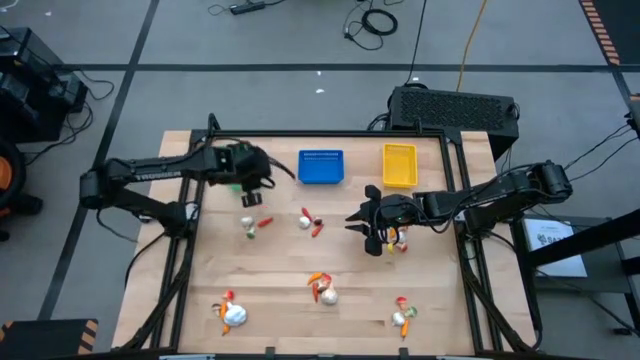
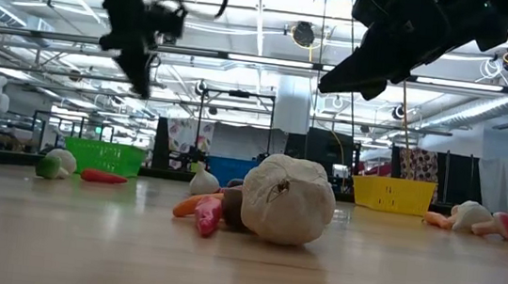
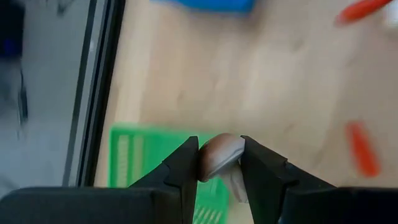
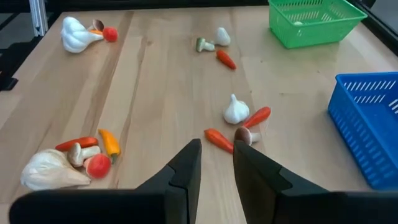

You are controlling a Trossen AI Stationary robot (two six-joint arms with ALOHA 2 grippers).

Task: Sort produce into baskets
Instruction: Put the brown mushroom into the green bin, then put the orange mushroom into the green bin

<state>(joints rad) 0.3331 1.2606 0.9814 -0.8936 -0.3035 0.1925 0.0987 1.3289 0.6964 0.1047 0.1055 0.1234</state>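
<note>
So the wooden table (image 1: 330,255) has three baskets along its far edge, and I'll place everything off the blue basket (image 1: 321,167) in the middle of that row. The yellow basket (image 1: 399,165) sits just to its right in the overhead shot. The green basket (image 4: 315,21) is off on the blue one's left, mostly hidden from above under the left arm, but the right wrist camera gets a clean look at it.

Left gripper (image 3: 219,163) hangs right over the green basket, left of the blue one, fingers clamped on a small brown mushroom-looking piece (image 3: 220,154).

Right gripper (image 4: 217,155) is up off the table, in front of the yellow basket and a bit right of the blue one. Fingers are part open with a clear gap and nothing between them.

Produce is scattered in little clusters on the near side of the blue basket. Biggest is a white garlic bulb (image 2: 288,200) close to the low camera, with an orange and a pink-red piece touching it. A smaller garlic bulb (image 4: 236,110) sits nearer the blue basket with a red pepper (image 4: 256,116) against it. A green-and-white cluster with a red carrot (image 2: 103,176) lies near the green basket.
</note>
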